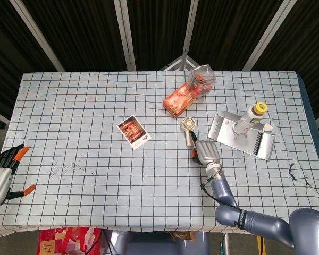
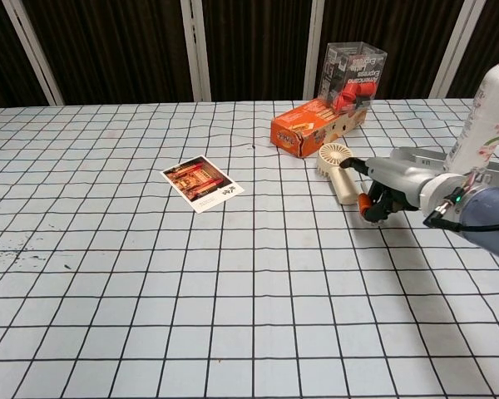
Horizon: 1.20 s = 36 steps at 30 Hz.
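A small cream hand-held fan [image 1: 189, 126] [image 2: 336, 163] lies flat on the checked tablecloth, its handle pointing toward me. My right hand [image 1: 206, 152] [image 2: 389, 181] rests just right of that handle. One of its fingers reaches toward the fan's head and its orange-tipped thumb bends down beside the handle's end. The hand is not closed around the handle. My left hand [image 1: 1, 177] hangs off the table's left front corner with its fingers spread, holding nothing. It shows only in the head view.
A photo card [image 1: 134, 131] [image 2: 201, 183] lies left of the fan. Behind the fan are an orange box [image 1: 178, 100] [image 2: 310, 128] and a clear plastic box [image 1: 202, 79] [image 2: 354, 73]. A bottle [image 1: 251, 117] [image 2: 491, 104] stands on a metal tray [image 1: 223, 129] at the right.
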### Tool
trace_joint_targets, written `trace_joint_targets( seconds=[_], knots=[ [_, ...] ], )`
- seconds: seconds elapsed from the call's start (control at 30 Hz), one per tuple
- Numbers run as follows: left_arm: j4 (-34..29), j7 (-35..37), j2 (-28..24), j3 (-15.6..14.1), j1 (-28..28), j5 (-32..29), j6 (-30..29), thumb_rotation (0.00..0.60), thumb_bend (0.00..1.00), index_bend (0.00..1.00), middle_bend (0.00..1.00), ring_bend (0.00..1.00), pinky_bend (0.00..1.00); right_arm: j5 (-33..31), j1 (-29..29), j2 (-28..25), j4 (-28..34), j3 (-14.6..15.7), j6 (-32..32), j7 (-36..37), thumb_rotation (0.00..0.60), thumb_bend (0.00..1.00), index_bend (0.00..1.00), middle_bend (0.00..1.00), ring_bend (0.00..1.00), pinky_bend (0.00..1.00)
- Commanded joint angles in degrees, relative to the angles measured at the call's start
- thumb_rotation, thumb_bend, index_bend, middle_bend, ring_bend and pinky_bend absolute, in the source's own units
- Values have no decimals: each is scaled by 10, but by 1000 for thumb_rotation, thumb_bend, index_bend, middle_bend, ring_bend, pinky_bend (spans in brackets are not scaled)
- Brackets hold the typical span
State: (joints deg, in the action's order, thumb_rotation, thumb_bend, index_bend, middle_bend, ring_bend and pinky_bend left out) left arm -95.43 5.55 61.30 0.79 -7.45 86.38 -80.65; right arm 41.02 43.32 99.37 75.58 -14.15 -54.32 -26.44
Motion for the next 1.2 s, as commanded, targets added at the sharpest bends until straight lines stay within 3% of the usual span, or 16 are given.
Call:
trace_joint_targets(
  seconds=[0.03,0.53,0.8,0.87,0.97,1.03,1.2],
  knots=[
    [0,0,0,0,0,0,0,600,14,0,0,0,0,-1,0,2,-1,2,1,-1,600,763,41,833,910,906],
    [-2,5,-2,0,0,-2,1,600,14,0,0,0,0,-17,-6,23,-31,22,10,-16,600,765,41,832,910,906],
    [-1,0,0,0,0,-1,-1,600,14,0,0,0,0,35,-17,-13,31,1,-40,9,600,766,41,831,891,891],
    [-1,-1,1,0,1,0,-2,600,14,0,0,0,0,62,-24,-28,56,-4,-61,22,600,766,40,801,840,839],
    [2,-4,3,1,2,1,-7,600,14,0,0,0,0,127,-47,-68,117,3,-110,41,600,765,27,679,716,706],
    [3,-5,4,1,3,3,-10,600,14,0,0,0,0,158,-65,-99,156,18,-132,43,600,764,15,588,618,587],
    [3,-10,5,-2,6,10,-17,600,14,0,0,0,0,223,-114,-170,232,66,-177,43,600,723,0,464,476,450]
  ],
)
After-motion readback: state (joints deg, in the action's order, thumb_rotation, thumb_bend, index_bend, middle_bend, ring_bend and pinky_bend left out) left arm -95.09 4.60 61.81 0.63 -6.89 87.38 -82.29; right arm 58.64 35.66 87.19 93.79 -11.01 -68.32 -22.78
